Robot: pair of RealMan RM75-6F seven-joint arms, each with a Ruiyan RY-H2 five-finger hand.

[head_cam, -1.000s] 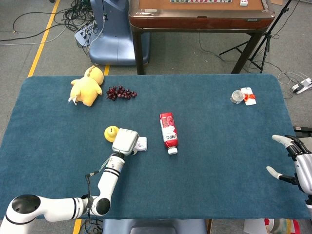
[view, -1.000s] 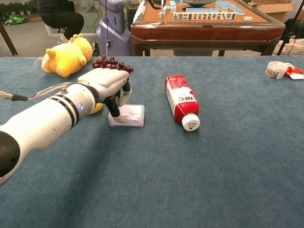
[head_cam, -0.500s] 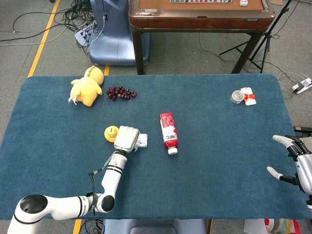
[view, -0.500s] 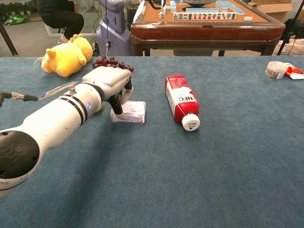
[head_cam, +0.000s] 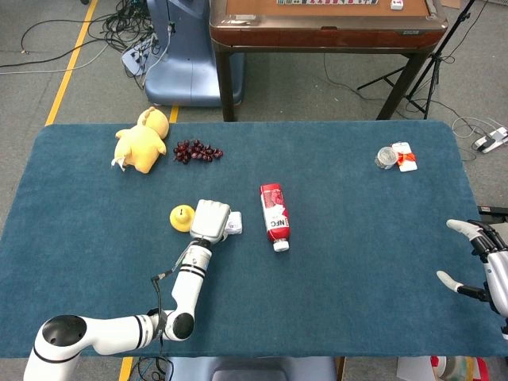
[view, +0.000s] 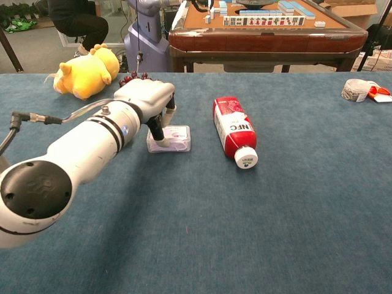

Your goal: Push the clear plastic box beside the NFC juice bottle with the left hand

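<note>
- Left robot hand (view: pixel 150 98) rests its fingers on the clear plastic box (view: pixel 172 138), near the lying NFC juice bottle (view: pixel 234 131); bare tabletop (view: pixel 275 202) between them.
- Yellow fruit (head_cam: pixel 182 217) just to the left.
- Right robot hand (head_cam: pixel 479 258) spread, empty.

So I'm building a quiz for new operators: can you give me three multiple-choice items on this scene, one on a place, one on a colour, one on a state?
1. Where is the clear plastic box?
A. left of the NFC juice bottle
B. on the bottle
C. by the tape roll

2. What colour is the plush toy?
A. green
B. yellow
C. white

3. How is the bottle?
A. upright
B. held
C. lying on its side

Answers: 1 A, a strip of cloth separates them; 2 B, yellow all over; 3 C, its cap points toward the robot while the left hand touches only the box.
</note>
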